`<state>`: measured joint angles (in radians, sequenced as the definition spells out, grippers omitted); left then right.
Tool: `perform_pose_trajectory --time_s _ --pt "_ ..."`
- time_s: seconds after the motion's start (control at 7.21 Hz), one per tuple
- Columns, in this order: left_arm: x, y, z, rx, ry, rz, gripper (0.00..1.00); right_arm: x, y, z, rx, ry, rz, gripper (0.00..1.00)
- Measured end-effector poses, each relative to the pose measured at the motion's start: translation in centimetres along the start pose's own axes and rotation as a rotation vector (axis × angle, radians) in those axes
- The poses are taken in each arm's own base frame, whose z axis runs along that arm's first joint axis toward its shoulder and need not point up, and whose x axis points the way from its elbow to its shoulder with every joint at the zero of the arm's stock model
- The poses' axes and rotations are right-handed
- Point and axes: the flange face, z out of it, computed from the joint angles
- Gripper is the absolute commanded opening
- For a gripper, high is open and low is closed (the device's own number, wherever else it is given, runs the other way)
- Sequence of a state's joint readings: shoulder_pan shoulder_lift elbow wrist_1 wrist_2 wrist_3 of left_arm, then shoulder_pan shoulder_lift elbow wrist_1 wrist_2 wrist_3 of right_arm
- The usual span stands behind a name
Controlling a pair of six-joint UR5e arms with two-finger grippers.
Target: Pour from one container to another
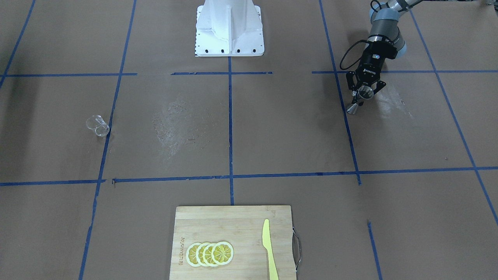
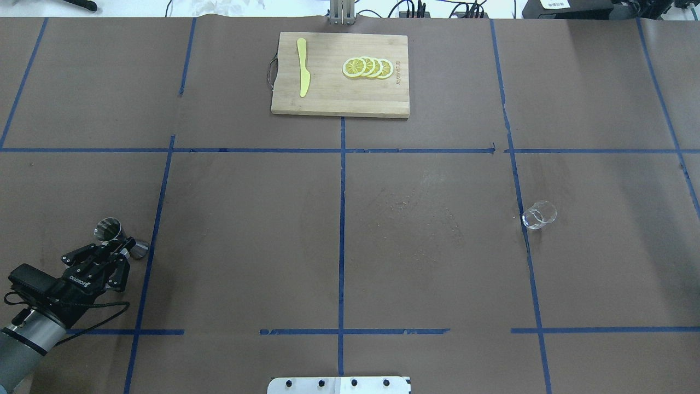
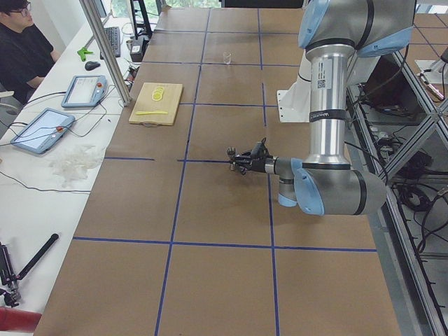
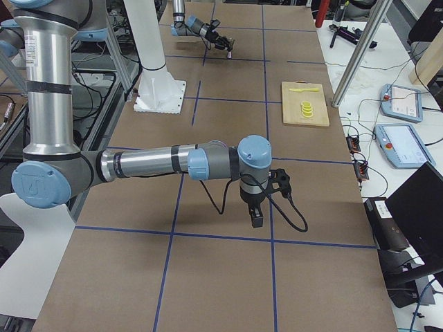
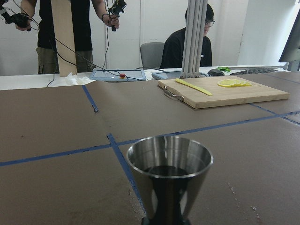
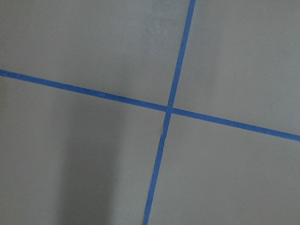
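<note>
The steel hourglass jigger (image 1: 360, 100) stands upright on the brown table at the robot's left. My left gripper (image 1: 363, 94) reaches in low and level and is shut on the jigger near its waist. The overhead view shows the same jigger (image 2: 112, 231) with the left gripper (image 2: 121, 247) around it. It fills the left wrist view as the jigger (image 5: 168, 173), dark inside. The clear glass cup (image 2: 539, 214) stands alone far to the robot's right, also seen as the cup (image 1: 97, 126). My right gripper (image 4: 257, 223) hangs over bare table well away from the cup; I cannot tell its state.
A wooden cutting board (image 2: 328, 101) lies at the far middle edge with a yellow knife (image 2: 302, 68) and lemon slices (image 2: 367, 67) on it. Blue tape lines grid the table. A pale smudged patch (image 2: 426, 213) marks the centre. The robot's white base (image 1: 229, 29) sits at the near edge.
</note>
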<state>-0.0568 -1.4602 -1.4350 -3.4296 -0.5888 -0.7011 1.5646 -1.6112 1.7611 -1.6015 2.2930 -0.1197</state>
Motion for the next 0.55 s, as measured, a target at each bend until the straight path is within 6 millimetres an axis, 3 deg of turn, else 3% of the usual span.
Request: perform_pose_trajectory --time_s 0.55 --pt "0.15 0.03 0.11 0.003 -0.001 -0.001 0.25 -0.02 -0.08 -0.05 0.001 0.002 -0.001 1.00"
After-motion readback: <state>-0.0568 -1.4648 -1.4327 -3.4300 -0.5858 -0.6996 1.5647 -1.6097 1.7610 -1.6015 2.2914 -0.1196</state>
